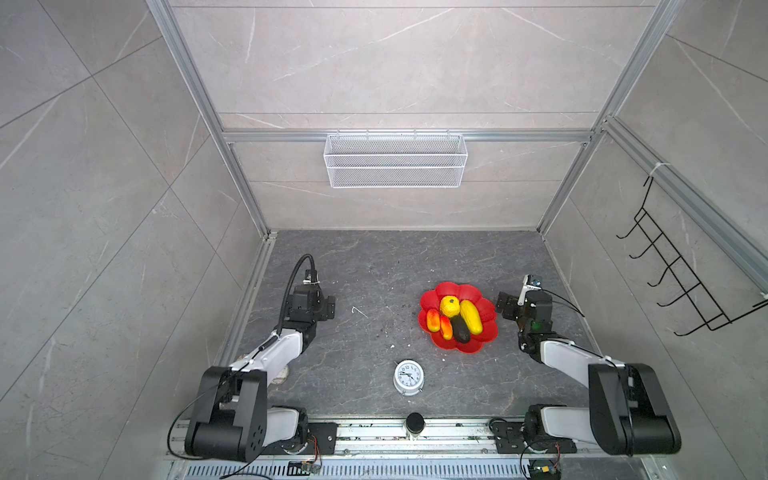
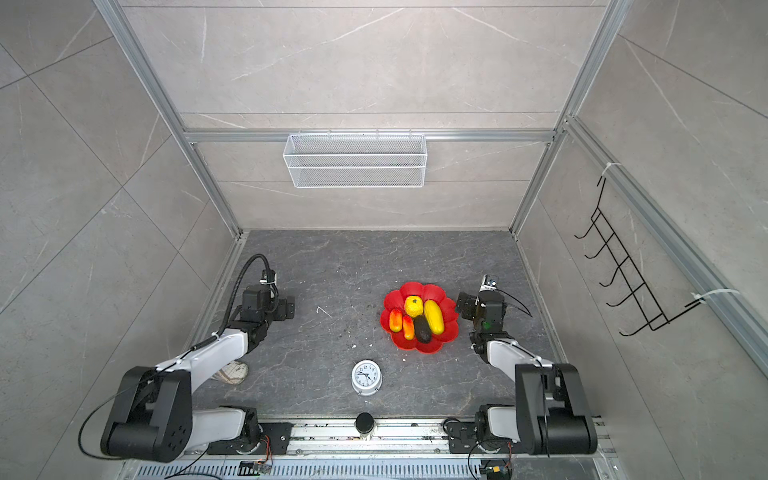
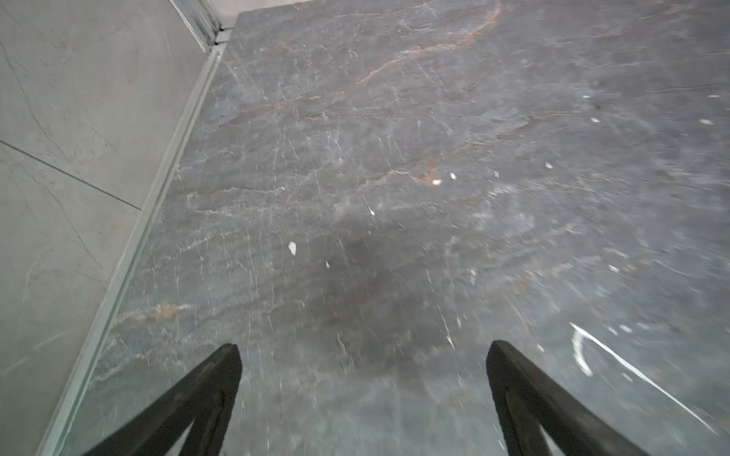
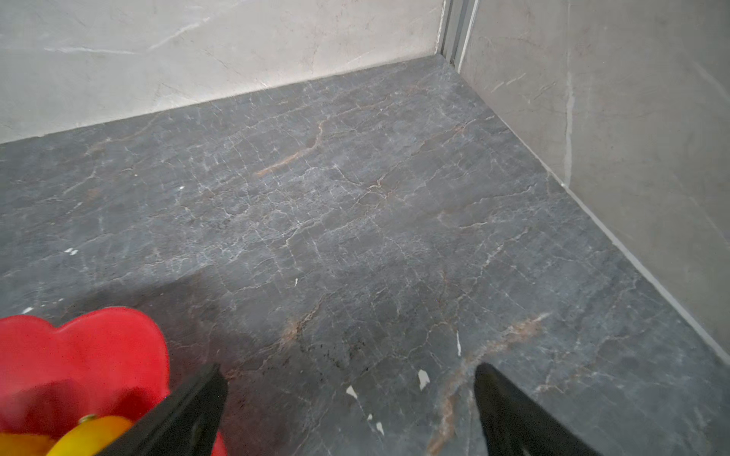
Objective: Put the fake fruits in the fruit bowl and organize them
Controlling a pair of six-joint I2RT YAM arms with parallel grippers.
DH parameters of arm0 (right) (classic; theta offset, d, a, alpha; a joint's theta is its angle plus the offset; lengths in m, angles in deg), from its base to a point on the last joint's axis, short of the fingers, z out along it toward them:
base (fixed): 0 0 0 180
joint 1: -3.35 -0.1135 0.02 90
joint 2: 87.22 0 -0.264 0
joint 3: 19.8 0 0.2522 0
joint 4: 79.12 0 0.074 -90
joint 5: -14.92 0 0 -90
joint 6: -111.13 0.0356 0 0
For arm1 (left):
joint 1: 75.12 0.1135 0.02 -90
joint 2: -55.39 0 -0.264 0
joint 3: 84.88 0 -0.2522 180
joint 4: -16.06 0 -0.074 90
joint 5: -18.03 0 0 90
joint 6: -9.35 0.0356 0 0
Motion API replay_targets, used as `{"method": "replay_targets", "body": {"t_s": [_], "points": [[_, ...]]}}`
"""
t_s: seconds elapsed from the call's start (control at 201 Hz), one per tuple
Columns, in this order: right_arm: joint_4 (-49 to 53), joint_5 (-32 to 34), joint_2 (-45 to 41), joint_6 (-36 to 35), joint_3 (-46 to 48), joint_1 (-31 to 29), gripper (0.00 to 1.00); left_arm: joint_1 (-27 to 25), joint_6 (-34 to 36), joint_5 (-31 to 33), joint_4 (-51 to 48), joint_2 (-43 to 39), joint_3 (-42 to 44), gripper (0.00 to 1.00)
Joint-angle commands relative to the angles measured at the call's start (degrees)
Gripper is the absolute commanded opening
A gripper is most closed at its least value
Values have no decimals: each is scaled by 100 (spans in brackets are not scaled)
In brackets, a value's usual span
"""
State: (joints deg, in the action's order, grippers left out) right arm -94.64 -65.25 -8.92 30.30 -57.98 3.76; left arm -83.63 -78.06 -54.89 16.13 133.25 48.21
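Five fruits (image 1: 471, 316) are lying packed in the bowl (image 1: 451, 287), so it's looking done, with left claw (image 3: 363, 347) and right claw (image 4: 349, 371) hanging released, empty.

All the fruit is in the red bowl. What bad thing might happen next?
The right gripper hangs open right beside the bowl; turning away, it might bump the rim and shove it. The fruits lie packed together in a shallow dish, so a knock might roll one out.
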Motion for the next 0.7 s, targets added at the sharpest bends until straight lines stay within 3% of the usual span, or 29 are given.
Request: {"method": "replay_targets", "body": {"t_s": [0.0,0.189,0.563,0.692], "points": [[-929,205,193,-32,97,-5,100,90,404,310,1575,216,-17,100],[-2037,84,695,-419,392,-300,100,479,484,51,1724,140,94,100],[-2087,-95,757,-517,413,-321,100,482,134,-9,1597,-636,760,100],[-2091,-95,757,-520,422,-326,100,445,32,221,2383,-404,1353,100]]}}
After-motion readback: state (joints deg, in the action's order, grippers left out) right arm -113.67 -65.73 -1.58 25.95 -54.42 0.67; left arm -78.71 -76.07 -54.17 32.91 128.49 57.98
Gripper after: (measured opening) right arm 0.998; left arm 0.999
